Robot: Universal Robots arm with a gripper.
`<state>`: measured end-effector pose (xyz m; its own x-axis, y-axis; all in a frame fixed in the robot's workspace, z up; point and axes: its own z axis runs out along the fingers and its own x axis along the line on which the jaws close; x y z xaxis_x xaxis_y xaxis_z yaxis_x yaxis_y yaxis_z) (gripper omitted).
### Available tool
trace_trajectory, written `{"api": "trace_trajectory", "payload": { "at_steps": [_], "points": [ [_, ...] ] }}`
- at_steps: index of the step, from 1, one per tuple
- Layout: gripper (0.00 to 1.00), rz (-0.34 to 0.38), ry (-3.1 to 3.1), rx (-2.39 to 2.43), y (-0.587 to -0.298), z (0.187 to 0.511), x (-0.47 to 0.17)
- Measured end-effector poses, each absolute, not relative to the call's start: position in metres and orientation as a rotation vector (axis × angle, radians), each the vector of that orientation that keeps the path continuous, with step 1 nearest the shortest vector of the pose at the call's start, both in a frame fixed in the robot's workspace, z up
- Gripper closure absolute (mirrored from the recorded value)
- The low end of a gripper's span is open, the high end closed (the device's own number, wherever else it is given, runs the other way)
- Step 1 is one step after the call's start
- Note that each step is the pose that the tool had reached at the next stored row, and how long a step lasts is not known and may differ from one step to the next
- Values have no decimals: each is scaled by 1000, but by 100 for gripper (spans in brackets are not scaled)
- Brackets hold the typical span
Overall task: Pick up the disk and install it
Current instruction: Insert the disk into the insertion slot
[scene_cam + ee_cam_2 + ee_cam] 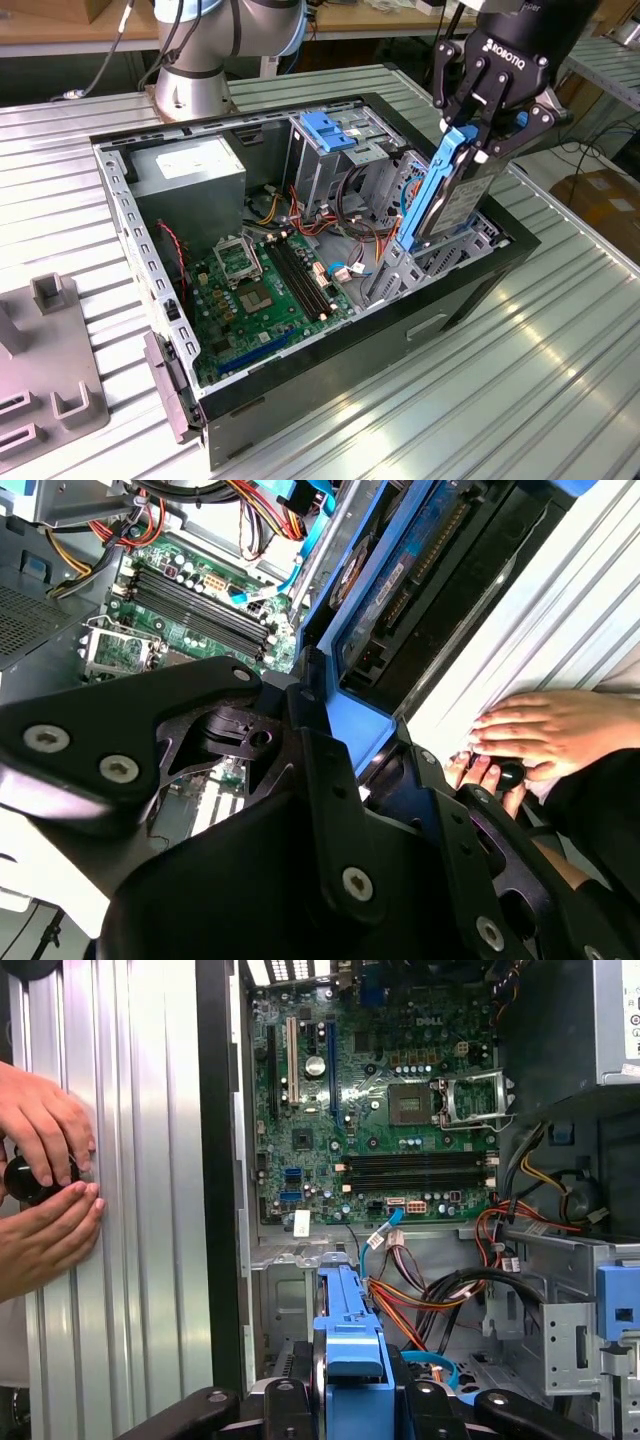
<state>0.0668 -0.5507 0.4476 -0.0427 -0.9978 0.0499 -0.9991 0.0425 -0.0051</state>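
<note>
Gripper (478, 143) clamped on disk (452, 200), long axis near-vertical, lower end inside computer case (330, 385)

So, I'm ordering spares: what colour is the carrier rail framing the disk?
Bright blue. The carrier rail on the disk shows best in the exterior view.

Exterior view looks down obliquely on the open case (330, 385); both wrist views, close behind the disk (462, 200) (355, 725) (352, 1340), share the motherboard (190, 600) (380, 1110).
</note>
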Motion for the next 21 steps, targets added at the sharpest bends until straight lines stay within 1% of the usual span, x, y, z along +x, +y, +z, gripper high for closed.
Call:
{"api": "trace_trajectory", "payload": {
  "at_steps": [21],
  "points": [
    [63,60,-2244,2151,-551,434,67]
  ]
}}
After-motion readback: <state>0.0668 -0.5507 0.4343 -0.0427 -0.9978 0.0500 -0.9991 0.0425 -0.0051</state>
